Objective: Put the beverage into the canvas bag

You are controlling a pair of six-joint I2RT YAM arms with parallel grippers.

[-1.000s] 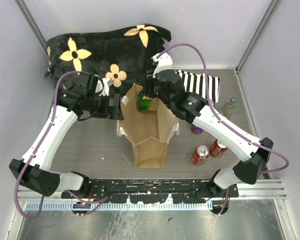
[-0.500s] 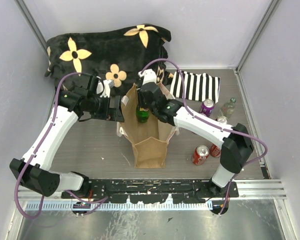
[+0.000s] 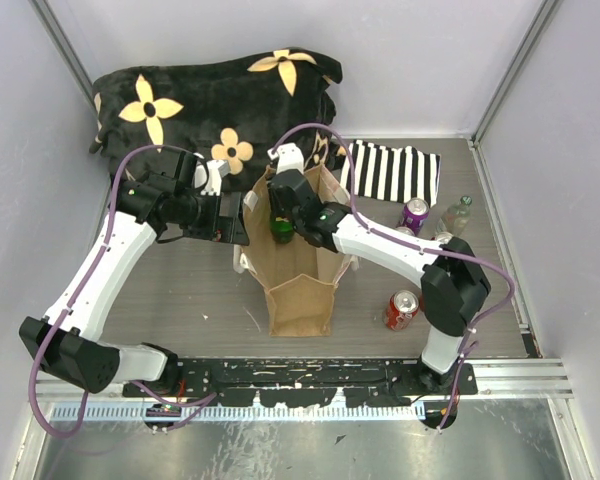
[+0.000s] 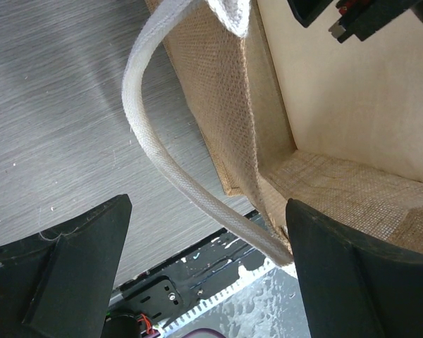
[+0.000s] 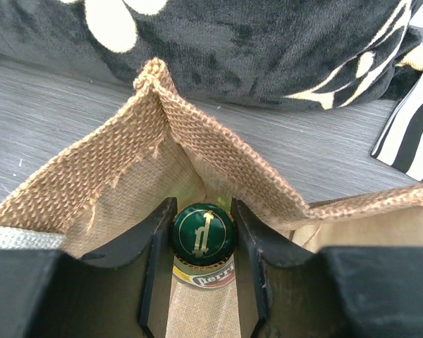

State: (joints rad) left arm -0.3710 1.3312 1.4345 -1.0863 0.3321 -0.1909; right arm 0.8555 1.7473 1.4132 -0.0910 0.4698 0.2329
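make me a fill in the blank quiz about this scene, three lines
1. The right pincer is shut on a bottle whose cap is ____.
2. The left pincer is ____, with the white handle of the canvas bag seen between its fingers.
3. The flat cloth at the far right has black-and-white ____.
Missing words: green; open; stripes

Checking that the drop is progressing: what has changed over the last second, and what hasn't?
The right gripper, still shut on the green bottle, carried it slightly left and nearer in the mouth of the canvas bag, its elbow swinging in leftward. Nothing was released. The left gripper stayed open at the bag's left rim; bag and red can did not move.
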